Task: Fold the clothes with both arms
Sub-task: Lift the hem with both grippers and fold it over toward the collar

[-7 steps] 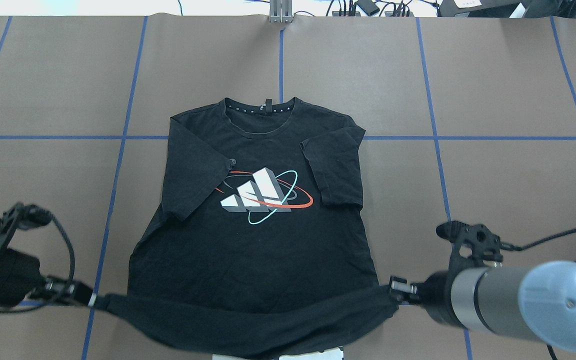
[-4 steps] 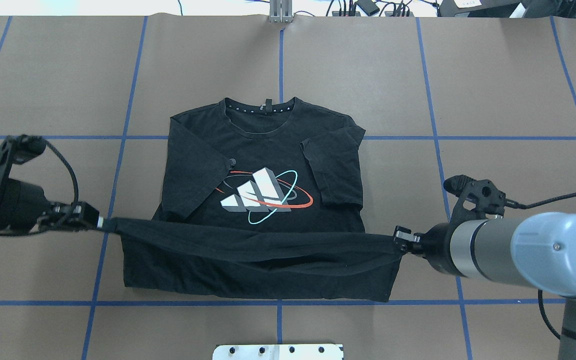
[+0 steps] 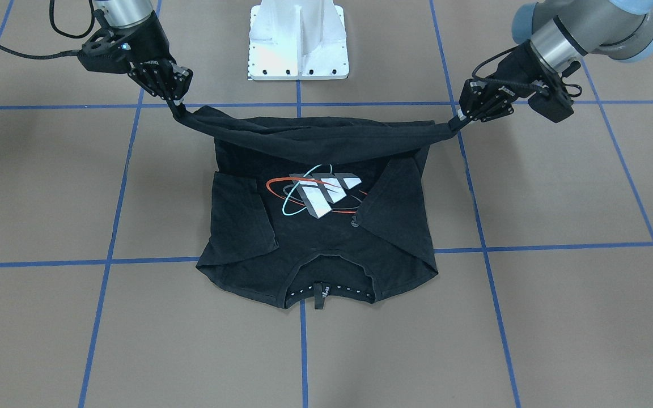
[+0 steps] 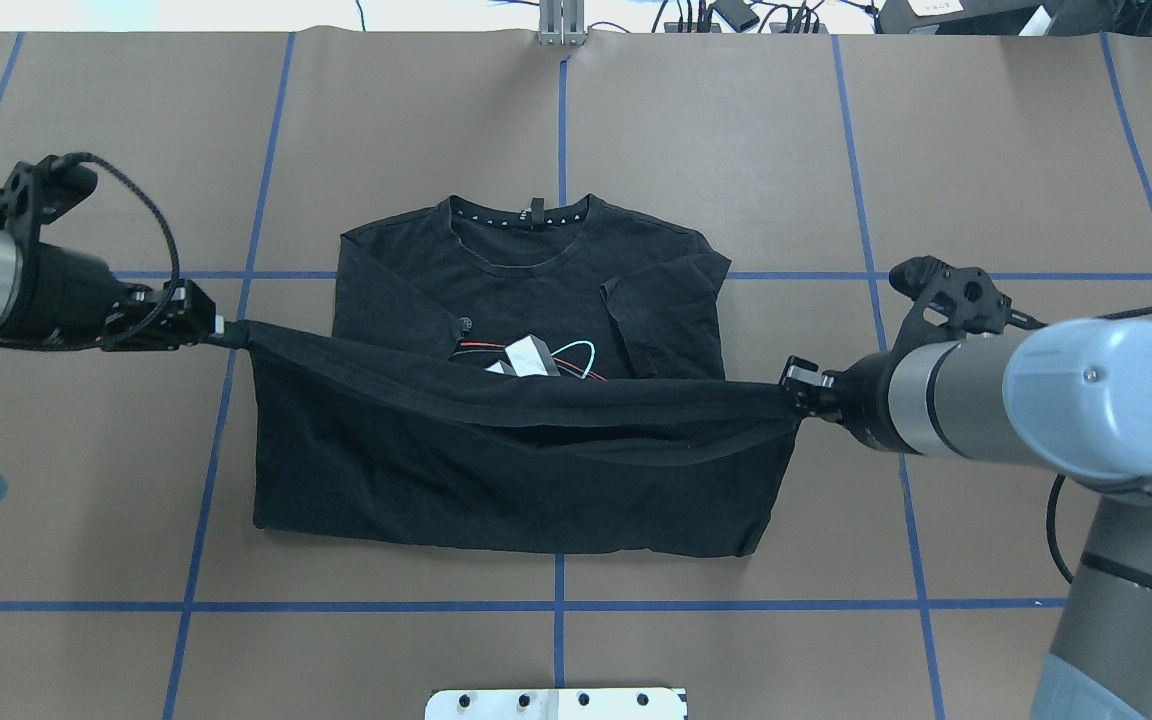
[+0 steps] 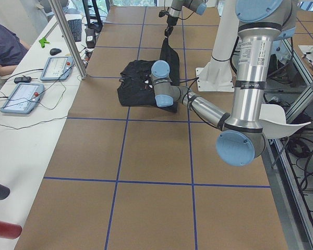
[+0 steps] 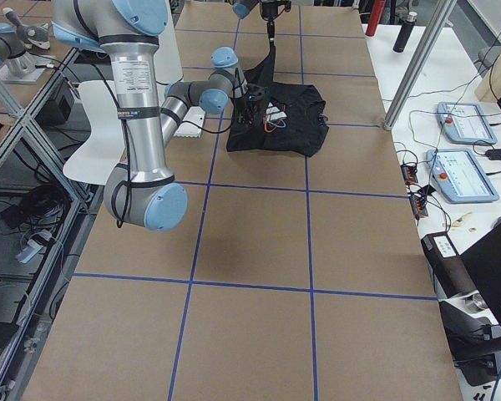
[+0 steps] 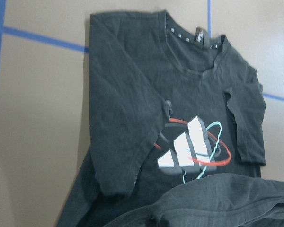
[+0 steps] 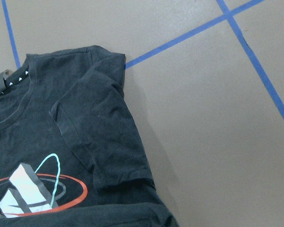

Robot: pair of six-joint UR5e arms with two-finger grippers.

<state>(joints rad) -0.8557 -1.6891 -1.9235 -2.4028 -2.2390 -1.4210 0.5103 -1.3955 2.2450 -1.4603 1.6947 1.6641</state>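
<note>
Across the middle of the table (image 4: 716, 140), the black T-shirt (image 4: 506, 480) lies face up, sleeves tucked inward. The left gripper (image 4: 216, 327) and right gripper (image 4: 791, 390) each pinch a hem corner, apparently clamped tight though the fingertips look small, stretching the hem taut above the logo (image 4: 536, 358) so the fold lands straight toward the collar (image 4: 521, 215).

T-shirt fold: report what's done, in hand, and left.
Done: both sleeves lie folded in on the T-shirt. In hand: left gripper and right gripper each pinch a corner of the hem, stretched above the logo. Left: lay hem at collar, release.
</note>
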